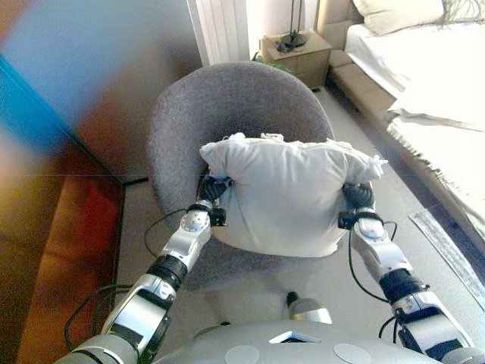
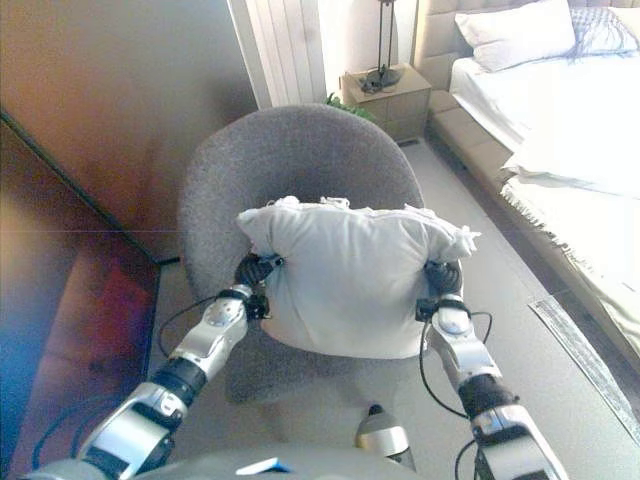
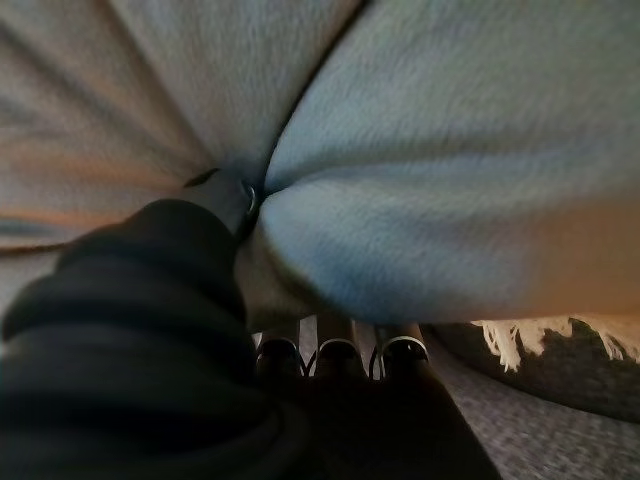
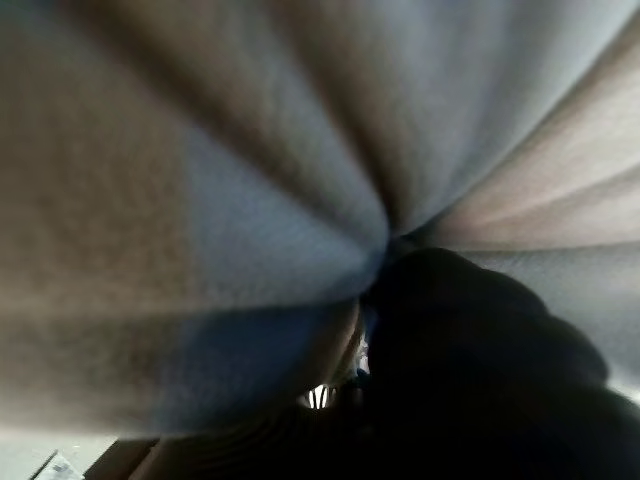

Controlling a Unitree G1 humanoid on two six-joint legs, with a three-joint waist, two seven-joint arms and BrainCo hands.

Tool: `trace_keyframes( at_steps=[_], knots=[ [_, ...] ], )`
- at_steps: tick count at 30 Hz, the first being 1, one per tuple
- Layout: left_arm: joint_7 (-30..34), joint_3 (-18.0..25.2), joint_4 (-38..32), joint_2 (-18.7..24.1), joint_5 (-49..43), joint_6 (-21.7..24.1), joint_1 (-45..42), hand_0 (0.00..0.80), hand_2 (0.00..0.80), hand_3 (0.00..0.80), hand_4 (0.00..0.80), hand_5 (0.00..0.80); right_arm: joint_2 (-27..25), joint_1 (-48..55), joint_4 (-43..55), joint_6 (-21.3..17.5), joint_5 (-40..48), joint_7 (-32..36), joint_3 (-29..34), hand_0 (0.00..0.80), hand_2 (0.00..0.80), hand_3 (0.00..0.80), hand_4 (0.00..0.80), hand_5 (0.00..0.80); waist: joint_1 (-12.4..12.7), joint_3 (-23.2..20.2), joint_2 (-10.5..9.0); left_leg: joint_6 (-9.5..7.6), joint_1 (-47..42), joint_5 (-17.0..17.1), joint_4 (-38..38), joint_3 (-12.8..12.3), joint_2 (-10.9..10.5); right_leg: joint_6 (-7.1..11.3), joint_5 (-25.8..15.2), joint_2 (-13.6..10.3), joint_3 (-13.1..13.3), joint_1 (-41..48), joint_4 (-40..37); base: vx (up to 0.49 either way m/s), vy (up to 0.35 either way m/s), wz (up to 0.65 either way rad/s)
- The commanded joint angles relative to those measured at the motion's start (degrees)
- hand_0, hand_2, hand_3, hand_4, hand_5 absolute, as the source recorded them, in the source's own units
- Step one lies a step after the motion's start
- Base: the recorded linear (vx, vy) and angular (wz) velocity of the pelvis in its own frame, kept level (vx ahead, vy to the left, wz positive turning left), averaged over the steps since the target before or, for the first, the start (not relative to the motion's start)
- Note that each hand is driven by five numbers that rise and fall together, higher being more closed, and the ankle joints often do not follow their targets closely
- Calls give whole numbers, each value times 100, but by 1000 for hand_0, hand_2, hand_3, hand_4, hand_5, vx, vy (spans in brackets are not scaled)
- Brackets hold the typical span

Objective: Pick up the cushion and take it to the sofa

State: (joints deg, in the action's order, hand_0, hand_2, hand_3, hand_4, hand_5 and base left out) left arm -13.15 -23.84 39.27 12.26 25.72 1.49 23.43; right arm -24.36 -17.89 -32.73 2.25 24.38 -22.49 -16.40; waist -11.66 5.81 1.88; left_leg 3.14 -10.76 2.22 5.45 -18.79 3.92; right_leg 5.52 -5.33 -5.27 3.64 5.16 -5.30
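Note:
A white cushion point(image 1: 288, 197) with a frilled top edge is held up between both hands, in front of the grey round chair point(image 1: 220, 106). My left hand point(image 1: 211, 189) presses into its left side. In the left wrist view the thumb digs into the cloth and the fingers point(image 3: 338, 352) curl under the cushion point(image 3: 450, 180). On the opposite side, my right hand point(image 1: 358, 196) grips it. In the right wrist view the folds of the cushion point(image 4: 200, 200) gather at the dark-covered hand point(image 4: 480, 350), and most of its fingers are hidden.
A bed point(image 1: 439, 76) with white covers runs along the right. A wooden nightstand point(image 1: 299, 53) with a lamp base stands behind the chair, next to a white radiator point(image 1: 223, 30). A dark wooden wall point(image 1: 76, 114) closes the left side. Grey floor lies between chair and bed.

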Motion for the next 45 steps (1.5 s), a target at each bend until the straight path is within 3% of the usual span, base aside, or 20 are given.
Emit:
trace_keyframes(
  at_steps=[1,10,15,23,24,25,26,27,39,45],
  knots=[
    [-73,-438,331,-352,245,191,1860,800,800,800,800,800,316,-1904,-543,-167,312,328,-388,800,800,800,800,800,208,53,-338,-275,-79,-768,-104,274,-168,276,44,-107,-128,-235,99,-23,-63,-4],
    [-324,-370,1581,-433,694,130,3208,800,800,800,800,800,260,-3622,-2272,-223,184,848,-876,800,800,800,800,800,306,396,-410,-238,393,-774,-304,357,-119,299,82,-96,-141,-627,268,-96,-60,-1],
    [-548,-384,1795,-441,650,310,3588,800,800,800,800,800,152,-4156,-2591,-302,17,811,-1070,800,800,800,800,800,345,609,-426,-208,639,-756,-339,430,-105,300,107,-85,-152,-827,310,-116,-42,1],
    [-848,-305,2284,-431,743,205,4002,800,800,800,800,800,199,-4634,-3100,-241,180,824,-1167,800,800,800,800,800,408,860,-502,-153,940,-730,-413,539,-68,298,121,-74,-198,-1053,353,-55,-54,2],
    [-805,-294,2384,-418,761,174,4056,461,461,461,461,461,225,-4673,-3184,-255,179,817,-1149,800,800,800,800,800,414,883,-503,-150,960,-730,-418,553,-66,295,128,-75,-207,-1062,351,-14,-27,6],
    [-815,-298,2479,-419,802,132,4115,0,0,0,0,0,240,-4741,-3246,-286,212,795,-1146,584,584,584,584,584,422,905,-501,-140,996,-722,-422,571,-66,290,124,-73,-215,-1072,335,-22,-22,6],
    [-773,-304,2542,-406,870,89,4156,0,0,0,0,0,251,-4793,-3268,-294,193,802,-1128,201,201,201,201,201,425,914,-499,-133,1022,-715,-415,587,-68,284,126,-66,-212,-1082,318,-26,-9,6],
    [-734,-303,2594,-390,891,100,4193,0,0,0,0,0,255,-4825,-3279,-282,136,790,-1120,0,0,0,0,0,424,920,-494,-130,1036,-709,-403,594,-72,280,129,-63,-216,-1091,309,-27,5,4],
    [-710,-359,2474,-502,1174,-150,4147,0,0,0,0,0,237,-4798,-3155,-301,-135,578,-1183,0,0,0,0,0,436,842,-436,-95,998,-735,-355,633,-112,297,216,-79,-327,-1116,360,20,10,2],
    [-723,-383,2144,-478,1255,-73,3931,0,0,0,0,0,153,-4533,-2787,-523,-157,190,-1051,0,0,0,0,0,445,898,-398,-107,983,-755,-318,687,-149,329,242,-101,-387,-1155,408,4,3,1]
  ],
)
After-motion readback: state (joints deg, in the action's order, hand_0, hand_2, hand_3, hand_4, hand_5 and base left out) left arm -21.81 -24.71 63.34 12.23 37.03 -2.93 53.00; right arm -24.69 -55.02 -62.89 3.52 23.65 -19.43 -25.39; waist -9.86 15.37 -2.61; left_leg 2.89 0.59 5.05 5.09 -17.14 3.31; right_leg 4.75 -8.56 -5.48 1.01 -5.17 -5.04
